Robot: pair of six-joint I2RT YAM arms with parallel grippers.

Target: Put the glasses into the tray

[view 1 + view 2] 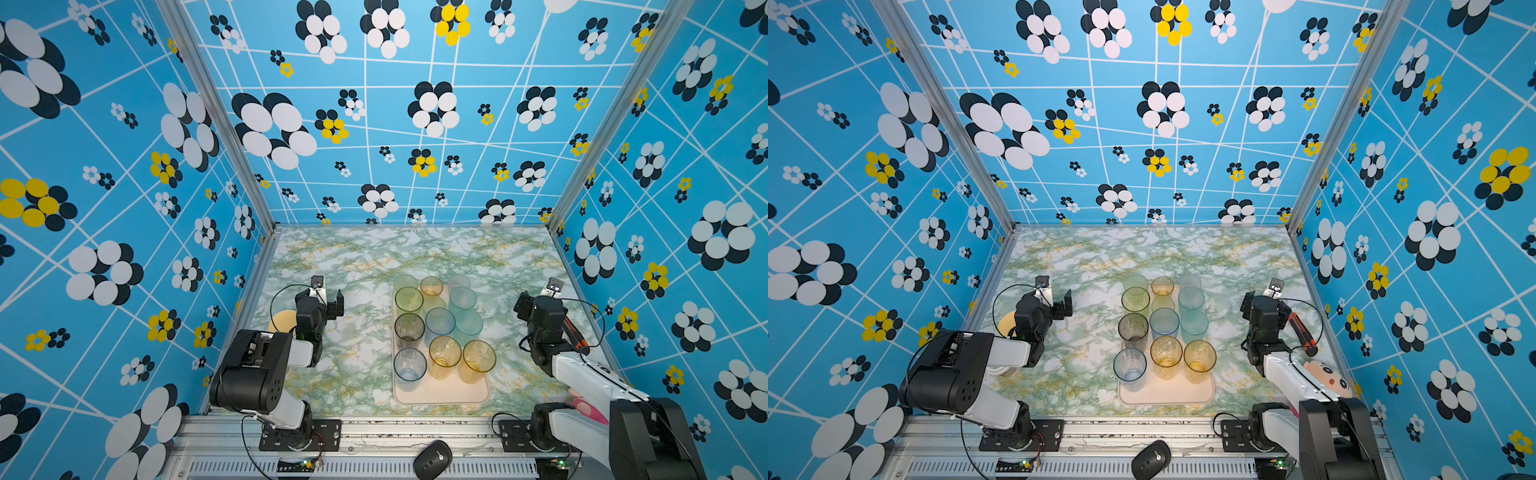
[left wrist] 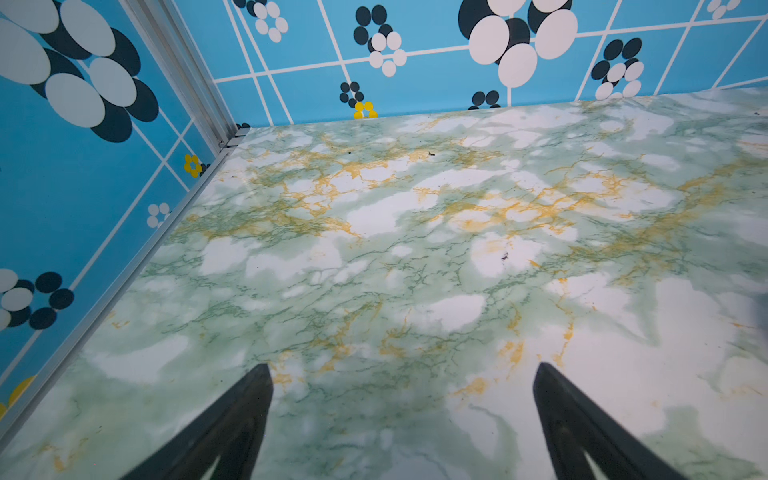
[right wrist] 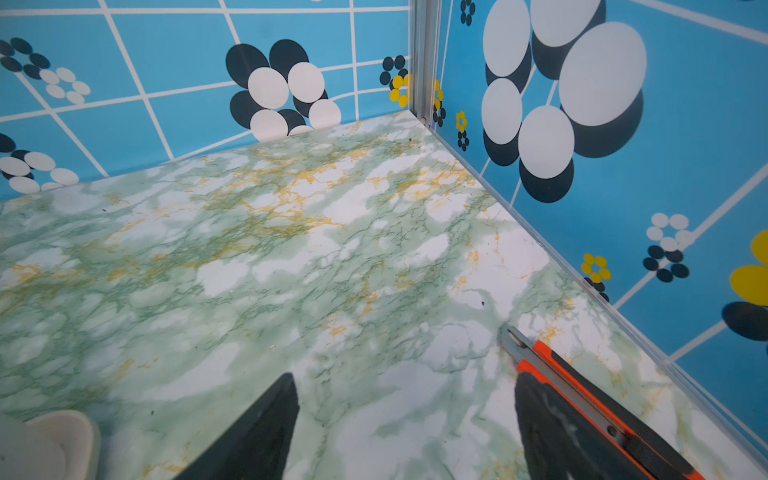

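The glasses (image 1: 439,322) stand upright, packed close in rows on the tray (image 1: 440,400) in the middle of the marble table (image 1: 357,266), with a bare strip of tray at its near end in both top views. Whether the farthest row sits inside the rim is hard to tell.

The left gripper (image 1: 328,301) hovers over bare table to the left of the tray, well apart from the glasses. Its jaws are spread wide with nothing between them, as the left wrist view shows (image 2: 401,370).

The right gripper (image 1: 536,301) is on the tray's other side, also clear of the glasses. Its jaws are apart and empty (image 3: 405,376), just beside an orange box cutter (image 3: 582,386) lying on the table.
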